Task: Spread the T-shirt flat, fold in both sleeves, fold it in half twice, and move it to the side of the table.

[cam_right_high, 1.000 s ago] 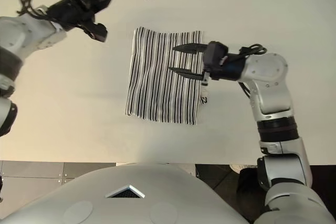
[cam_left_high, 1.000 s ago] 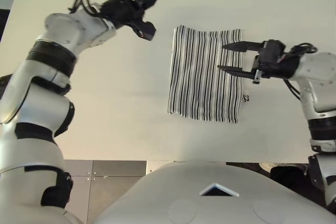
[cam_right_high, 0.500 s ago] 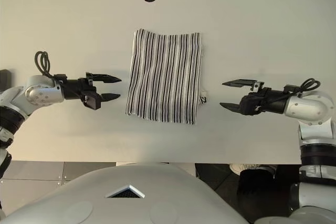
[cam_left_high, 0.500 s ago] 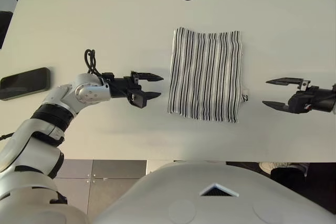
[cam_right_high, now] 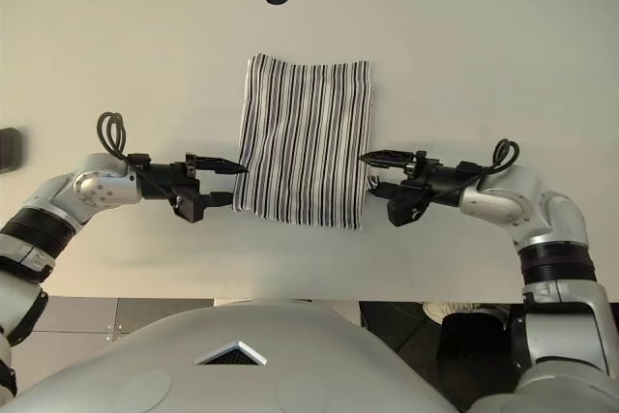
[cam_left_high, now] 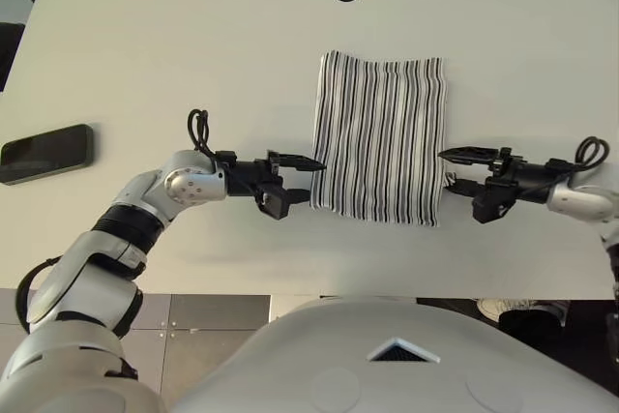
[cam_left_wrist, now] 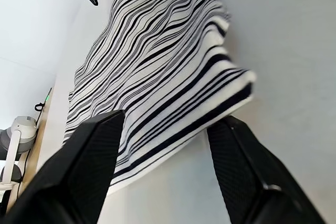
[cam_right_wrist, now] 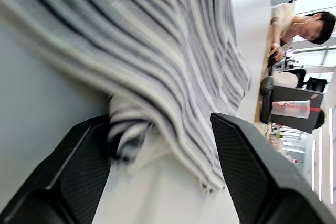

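**A:** Where does the T-shirt lie?

**B:** Flat on the table, a little right of centre. It is a tall striped rectangle, and the sleeves look already folded in.

**A:** And the jaws?

**B:** The left jaws gape at the near left corner and the right jaws gape at the near right corner. Both sit low over the table and grip nothing. In the wrist views each corner's edge lies between the two fingers (whether any finger touches cloth, I cannot tell).

**A:** Why there?

**B:** I'd judge they are set to pinch both near corners together. That way the near hem would rise evenly and carry over to the far edge for a half fold.

**A:** Anything in the way?

**B:** A phone lies by the table's left edge, well apart.
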Robot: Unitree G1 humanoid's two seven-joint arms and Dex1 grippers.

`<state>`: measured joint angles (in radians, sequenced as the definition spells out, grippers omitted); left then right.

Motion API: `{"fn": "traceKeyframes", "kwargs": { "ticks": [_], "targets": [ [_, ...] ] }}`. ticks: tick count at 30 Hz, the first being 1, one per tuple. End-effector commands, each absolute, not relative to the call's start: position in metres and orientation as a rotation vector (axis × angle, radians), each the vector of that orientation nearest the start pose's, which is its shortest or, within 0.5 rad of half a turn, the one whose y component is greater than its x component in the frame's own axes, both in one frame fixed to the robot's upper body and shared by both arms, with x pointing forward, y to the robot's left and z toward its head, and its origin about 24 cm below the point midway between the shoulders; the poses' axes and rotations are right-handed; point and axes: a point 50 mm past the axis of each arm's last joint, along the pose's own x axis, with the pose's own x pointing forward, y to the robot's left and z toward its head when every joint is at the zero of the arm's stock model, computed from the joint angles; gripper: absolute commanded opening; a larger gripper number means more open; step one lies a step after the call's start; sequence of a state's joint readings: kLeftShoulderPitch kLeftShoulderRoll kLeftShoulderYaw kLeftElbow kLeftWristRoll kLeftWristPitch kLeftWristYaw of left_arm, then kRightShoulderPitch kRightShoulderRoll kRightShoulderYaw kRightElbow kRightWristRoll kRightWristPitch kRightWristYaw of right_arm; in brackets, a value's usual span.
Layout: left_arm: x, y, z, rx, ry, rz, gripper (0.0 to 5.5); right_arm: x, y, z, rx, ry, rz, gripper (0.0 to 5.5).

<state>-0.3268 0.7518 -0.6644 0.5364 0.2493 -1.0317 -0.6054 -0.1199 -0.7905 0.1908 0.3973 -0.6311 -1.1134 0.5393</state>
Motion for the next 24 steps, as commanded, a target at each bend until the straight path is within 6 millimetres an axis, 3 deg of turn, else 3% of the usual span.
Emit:
{"fn": "traceKeyframes", "kwargs": {
  "ticks": [1,7,17,24],
  "targets": [
    [0.215,0.176,-0.002,1.081,-0.119,-1.580,2.84,0.204,-0.211,0.015,-1.369,-0.191,1.432,3.21],
    [0.213,0.169,-0.002,1.049,-0.140,-1.620,2.62,0.202,-0.200,0.013,-1.286,-0.215,1.457,3.25],
    [0.212,0.170,-0.002,1.027,-0.126,-1.639,1.00,0.215,-0.199,0.020,-1.294,-0.246,1.394,1.42],
    [0.211,0.163,0.002,0.978,-0.143,-1.642,0.15,0.216,-0.199,0.020,-1.283,-0.246,1.389,0.22]
  ]
}}
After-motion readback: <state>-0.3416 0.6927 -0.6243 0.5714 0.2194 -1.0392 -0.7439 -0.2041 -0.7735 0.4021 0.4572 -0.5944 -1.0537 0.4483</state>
